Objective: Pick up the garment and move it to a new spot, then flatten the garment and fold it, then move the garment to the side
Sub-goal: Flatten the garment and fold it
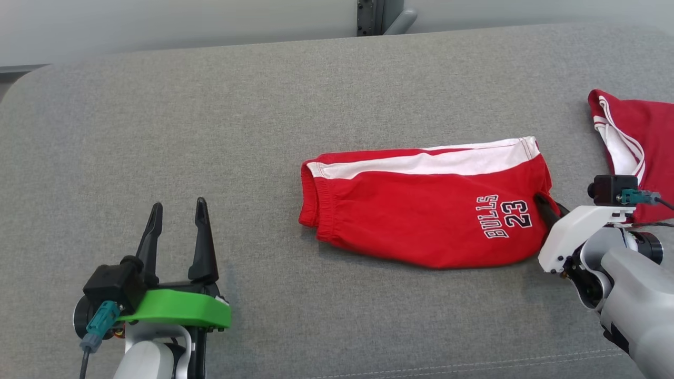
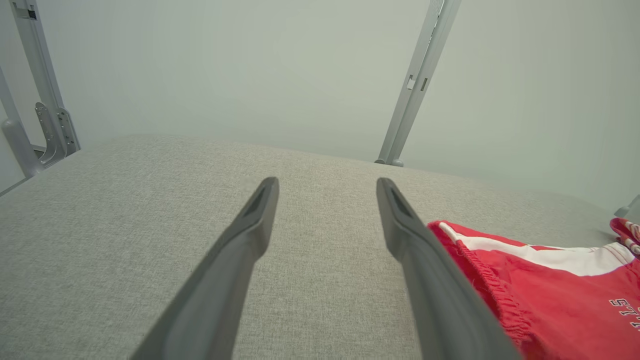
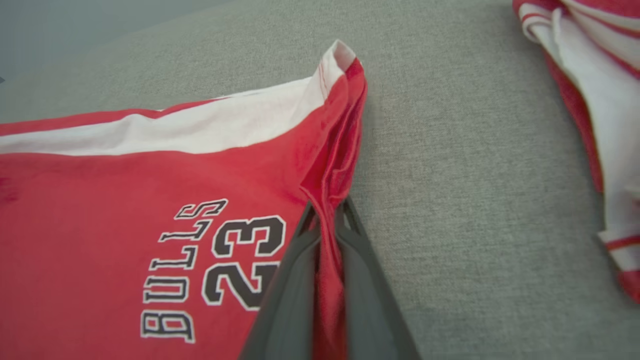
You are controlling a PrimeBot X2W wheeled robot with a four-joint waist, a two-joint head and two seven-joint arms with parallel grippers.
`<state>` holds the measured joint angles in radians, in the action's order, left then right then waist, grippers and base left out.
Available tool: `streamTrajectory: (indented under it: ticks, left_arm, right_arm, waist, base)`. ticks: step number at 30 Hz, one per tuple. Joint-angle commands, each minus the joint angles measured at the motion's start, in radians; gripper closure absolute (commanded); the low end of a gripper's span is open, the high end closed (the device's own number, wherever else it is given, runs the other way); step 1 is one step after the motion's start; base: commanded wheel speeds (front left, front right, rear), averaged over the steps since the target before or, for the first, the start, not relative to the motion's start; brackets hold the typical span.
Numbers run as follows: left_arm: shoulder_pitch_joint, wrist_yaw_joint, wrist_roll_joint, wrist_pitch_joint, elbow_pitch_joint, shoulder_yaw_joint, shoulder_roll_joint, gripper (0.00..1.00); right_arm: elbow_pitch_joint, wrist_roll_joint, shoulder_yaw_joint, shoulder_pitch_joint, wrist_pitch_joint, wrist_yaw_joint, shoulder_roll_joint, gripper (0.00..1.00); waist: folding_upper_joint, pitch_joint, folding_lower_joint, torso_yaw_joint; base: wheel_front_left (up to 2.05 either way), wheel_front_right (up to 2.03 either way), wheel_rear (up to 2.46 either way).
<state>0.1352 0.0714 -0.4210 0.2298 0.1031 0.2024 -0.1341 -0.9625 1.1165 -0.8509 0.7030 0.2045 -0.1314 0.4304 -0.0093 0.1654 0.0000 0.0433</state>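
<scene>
The garment [image 1: 421, 205] is a pair of red shorts with a white side stripe and "BULLS 23" print, lying folded at the middle right of the grey surface. My right gripper [image 1: 545, 204] is shut on the garment's right edge; in the right wrist view a red fold [image 3: 327, 240] of cloth is pinched between the two dark fingers [image 3: 285, 290]. Low on the left, my left gripper [image 1: 178, 210] stands open above bare fabric, well left of the shorts. Its wrist view shows the spread fingers [image 2: 250, 235] and the elastic waistband [image 2: 480, 270] to the right.
A second red and white garment [image 1: 637, 147] lies at the far right edge, also seen as red and white cloth [image 3: 595, 110] in the right wrist view. The grey padded surface [image 1: 210, 131] stretches wide to the left and back. A metal post [image 2: 417, 80] rises behind it.
</scene>
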Motion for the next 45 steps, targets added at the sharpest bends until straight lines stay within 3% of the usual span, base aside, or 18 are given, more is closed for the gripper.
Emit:
streamTrajectory:
  ticks: [1, 13, 22, 33, 45]
  left_arm:
    - [-0.016, -0.001, 0.006, -0.003, -0.002, 0.003, -0.007, 0.0]
    - [-0.025, 0.009, -0.003, -0.011, -0.009, 0.014, -0.008, 0.0]
    - [-0.026, 0.008, -0.01, -0.005, -0.005, 0.019, -0.006, 0.0]
    - [-0.029, 0.009, -0.023, 0.005, -0.004, 0.025, 0.0, 0.0]
    - [-0.007, 0.012, -0.025, 0.008, -0.002, 0.03, -0.003, 0.0]
  right_arm:
    - [-0.01, 0.011, 0.005, -0.017, 0.011, 0.002, 0.008, 1.0]
    - [-0.02, 0.008, 0.011, 0.008, 0.033, 0.002, -0.004, 1.0]
    - [0.117, -0.017, -0.012, 0.05, 0.048, 0.002, -0.038, 1.0]
    - [0.289, -0.075, -0.069, 0.057, 0.024, 0.001, -0.124, 1.0]
    - [0.293, -0.12, -0.12, 0.02, -0.021, 0.001, -0.223, 1.0]
  waist:
    - [0.0093, -0.007, 0.0, -0.004]
    - [0.0093, -0.013, 0.0, -0.005]
    - [0.0093, -0.029, 0.0, 0.005]
    - [0.0093, -0.032, 0.0, 0.04]
    - [0.0093, -0.016, 0.0, 0.072]
  base:
    - [0.0, 0.0, 0.0]
    - [0.0, 0.0, 0.0]
    - [0.0, 0.0, 0.0]
    - [0.0, 0.0, 0.0]
    - [0.0, 0.0, 0.0]
